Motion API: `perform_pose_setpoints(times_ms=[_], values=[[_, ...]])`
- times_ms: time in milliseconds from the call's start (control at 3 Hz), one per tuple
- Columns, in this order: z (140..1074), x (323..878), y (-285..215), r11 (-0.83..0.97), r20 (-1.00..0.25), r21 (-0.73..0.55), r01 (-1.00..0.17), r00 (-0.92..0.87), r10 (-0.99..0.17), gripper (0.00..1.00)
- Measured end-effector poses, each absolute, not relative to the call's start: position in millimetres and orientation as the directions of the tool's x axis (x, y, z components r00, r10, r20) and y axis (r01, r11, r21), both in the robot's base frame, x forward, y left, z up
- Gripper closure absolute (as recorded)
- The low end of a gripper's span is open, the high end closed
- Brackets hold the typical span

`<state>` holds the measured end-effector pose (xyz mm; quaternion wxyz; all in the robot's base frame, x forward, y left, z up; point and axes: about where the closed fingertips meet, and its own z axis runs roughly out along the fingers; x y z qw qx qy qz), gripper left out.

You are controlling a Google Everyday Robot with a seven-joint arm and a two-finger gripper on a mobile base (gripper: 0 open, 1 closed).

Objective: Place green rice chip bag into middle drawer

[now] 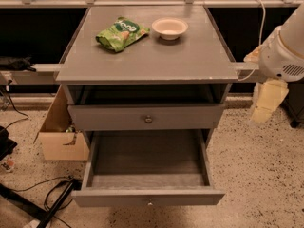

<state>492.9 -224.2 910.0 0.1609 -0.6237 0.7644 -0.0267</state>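
the arm (285, 51) enters at 3 o'clock, gripper (269, 101) hanging down beside the cabinet (147, 58), its opening impossible to tell; green rice chip bag (122, 33) lies at 11 o'clock, middle drawer (147, 156) open.

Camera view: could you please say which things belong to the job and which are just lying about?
Job: green rice chip bag on the cabinet top; open middle drawer; gripper, right of the cabinet.
Lying about: white bowl, cardboard box, floor cables.

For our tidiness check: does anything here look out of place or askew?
The green bag lies askew on the cabinet top beside the bowl; the middle drawer stands open, empty. The gripper hangs right of the cabinet.
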Motion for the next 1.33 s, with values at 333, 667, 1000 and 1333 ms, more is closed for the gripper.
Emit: perform_pose_setpoints(times_ms=[333,667,1000,1333], values=[[910.0,492.9,-224.1,0.220,-0.213,-0.242,-0.945,-0.170,-0.962,0.00],[917.6,493.2,-206.8,0.153,-0.212,-0.276,-0.949,-0.095,-0.973,0.00],[942.4,498.9,-148.9,-0.035,-0.177,-0.372,-0.927,0.108,-0.978,0.00],[974.2,501.4,-76.6,-0.259,-0.082,-0.479,-0.839,0.337,-0.938,0.00]])
